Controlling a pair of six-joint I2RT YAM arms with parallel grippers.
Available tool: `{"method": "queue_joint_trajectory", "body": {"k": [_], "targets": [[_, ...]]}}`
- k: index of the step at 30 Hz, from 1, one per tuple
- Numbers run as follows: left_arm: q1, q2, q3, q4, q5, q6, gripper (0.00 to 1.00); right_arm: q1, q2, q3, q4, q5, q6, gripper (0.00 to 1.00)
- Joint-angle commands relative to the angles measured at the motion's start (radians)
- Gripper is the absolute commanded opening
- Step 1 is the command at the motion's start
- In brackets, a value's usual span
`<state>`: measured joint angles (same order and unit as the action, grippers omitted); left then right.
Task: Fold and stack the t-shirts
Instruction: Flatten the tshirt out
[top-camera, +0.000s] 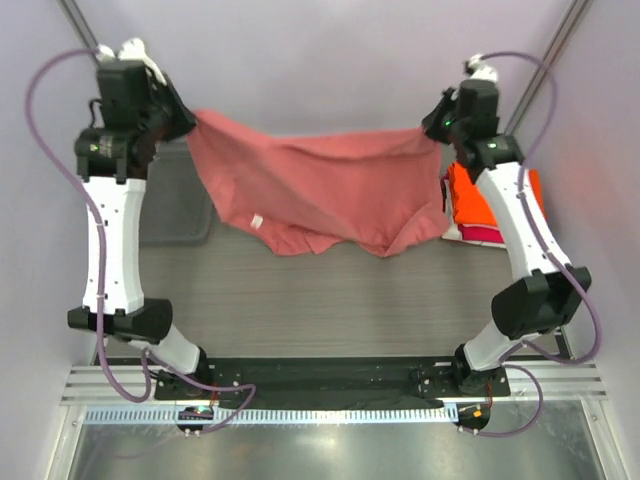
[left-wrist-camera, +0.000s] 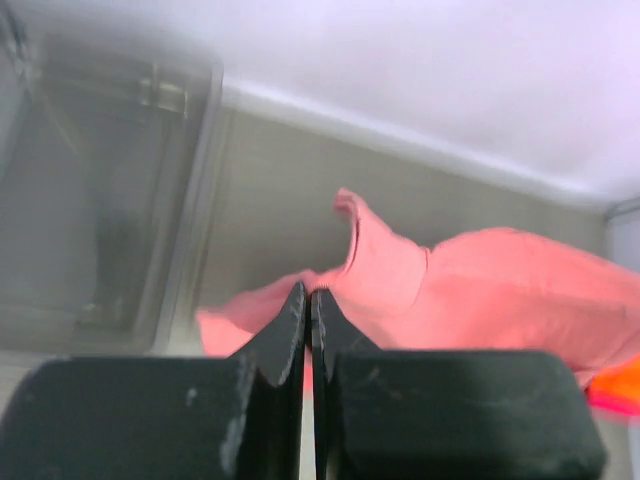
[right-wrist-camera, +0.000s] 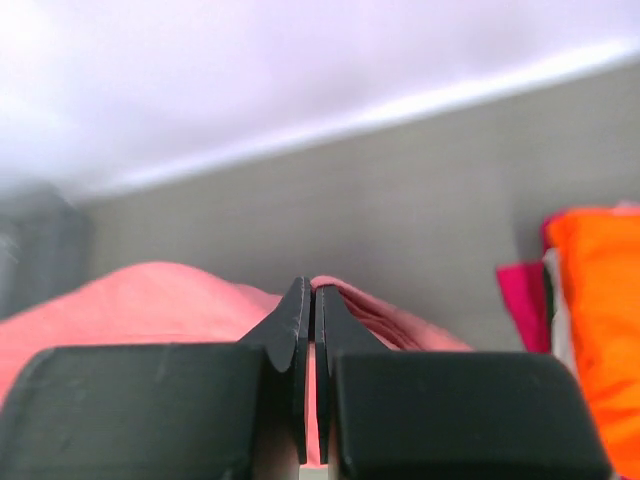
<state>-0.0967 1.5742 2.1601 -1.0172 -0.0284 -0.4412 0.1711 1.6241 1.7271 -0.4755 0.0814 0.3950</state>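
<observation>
We show the soft salmon-pink cotton t-shirt hanging above the grey slatted table, stretched from 10 to 2 o'clock. The left gripper and right gripper each pinch one edge. We judge this the spreading step; next, lower it flat, clear of the bright orange folded t-shirt at 3 o'clock.

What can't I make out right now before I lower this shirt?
Top view: the folded stack is half hidden by the right arm; its count is unclear.
Top view: the salmon-pink shirt covers the tray's far right corner.
Wrist views: blurred; the fingers hide which part of the shirt is pinched.
</observation>
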Motion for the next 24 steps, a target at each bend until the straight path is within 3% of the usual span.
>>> {"method": "queue_joint_trajectory", "body": {"k": [1, 3, 6, 7, 12, 17, 21, 24], "targets": [[0.012, 0.032, 0.332, -0.148, -0.064, -0.004, 0.0, -0.048, -0.162, 0.129, -0.04, -0.035, -0.007, 0.01], [0.012, 0.006, 0.388, -0.12, -0.048, -0.013, 0.0, -0.061, -0.222, 0.158, -0.038, -0.029, -0.03, 0.01], [0.012, -0.195, 0.194, 0.092, -0.004, -0.025, 0.0, -0.062, -0.363, 0.144, -0.035, -0.003, -0.067, 0.01], [0.012, -0.317, 0.053, 0.209, 0.002, -0.034, 0.0, -0.062, -0.444, 0.131, -0.025, 0.012, -0.073, 0.01], [0.012, -0.545, -0.098, 0.406, 0.06, -0.094, 0.0, -0.062, -0.686, -0.012, 0.021, 0.038, -0.087, 0.01], [0.012, -0.583, 0.013, 0.462, 0.151, -0.139, 0.0, -0.061, -0.861, -0.072, 0.02, 0.037, -0.064, 0.01], [0.012, -0.539, 0.076, 0.482, 0.16, -0.163, 0.0, -0.062, -0.88, -0.063, 0.015, 0.046, -0.035, 0.01], [0.012, -0.504, 0.006, 0.503, 0.151, -0.171, 0.0, -0.061, -0.831, -0.058, -0.002, 0.044, -0.012, 0.01]]}}
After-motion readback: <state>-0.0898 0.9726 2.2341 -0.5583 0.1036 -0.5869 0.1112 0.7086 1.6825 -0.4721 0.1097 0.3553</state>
